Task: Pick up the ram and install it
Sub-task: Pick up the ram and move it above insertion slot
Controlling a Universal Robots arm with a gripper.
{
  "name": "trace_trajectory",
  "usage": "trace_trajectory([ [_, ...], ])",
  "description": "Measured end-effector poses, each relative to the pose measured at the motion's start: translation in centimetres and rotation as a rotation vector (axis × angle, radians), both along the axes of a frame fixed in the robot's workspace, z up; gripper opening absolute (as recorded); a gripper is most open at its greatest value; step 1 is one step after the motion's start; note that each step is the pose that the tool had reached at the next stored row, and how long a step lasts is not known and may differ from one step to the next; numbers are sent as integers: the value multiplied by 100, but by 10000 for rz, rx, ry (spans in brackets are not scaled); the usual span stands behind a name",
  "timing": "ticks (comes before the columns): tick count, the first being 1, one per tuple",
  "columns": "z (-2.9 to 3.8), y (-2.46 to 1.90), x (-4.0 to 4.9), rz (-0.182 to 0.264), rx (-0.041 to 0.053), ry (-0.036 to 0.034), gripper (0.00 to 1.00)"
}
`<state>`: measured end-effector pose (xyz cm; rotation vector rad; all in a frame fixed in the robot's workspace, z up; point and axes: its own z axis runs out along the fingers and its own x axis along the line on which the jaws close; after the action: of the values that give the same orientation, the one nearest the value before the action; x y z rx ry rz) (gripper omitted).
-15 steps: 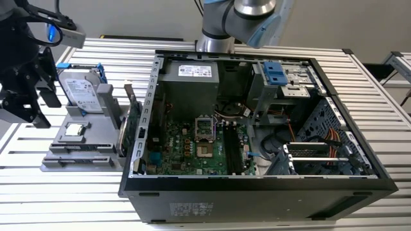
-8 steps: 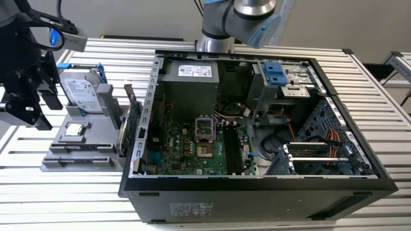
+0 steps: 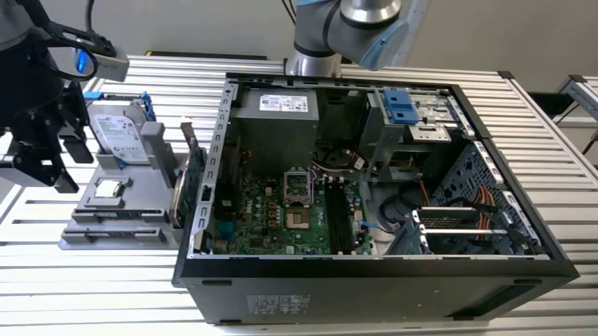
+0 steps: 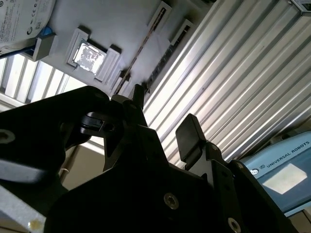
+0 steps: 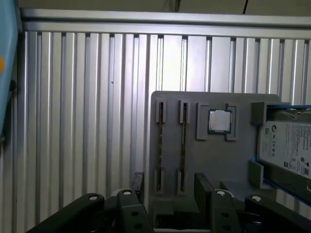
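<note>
At the exterior view's left, the gripper (image 3: 66, 168) hangs beside a gray parts tray (image 3: 94, 238), its fingers (image 5: 203, 184) spread wide and holding nothing. In the first wrist view we see ram sticks (image 5: 183, 145) standing on edge in both of the tray's 2 slots, with a hard drive (image 5: 286, 145) beyond. Farther right, the open computer case (image 3: 374, 280) lies on the slatted table (image 3: 561, 161).
</note>
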<state>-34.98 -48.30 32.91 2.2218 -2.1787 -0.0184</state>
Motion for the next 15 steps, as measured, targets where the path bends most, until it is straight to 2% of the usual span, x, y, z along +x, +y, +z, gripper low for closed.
trace_trajectory([
  [15, -136, 0, 0, -3, -1, 1, 100],
])
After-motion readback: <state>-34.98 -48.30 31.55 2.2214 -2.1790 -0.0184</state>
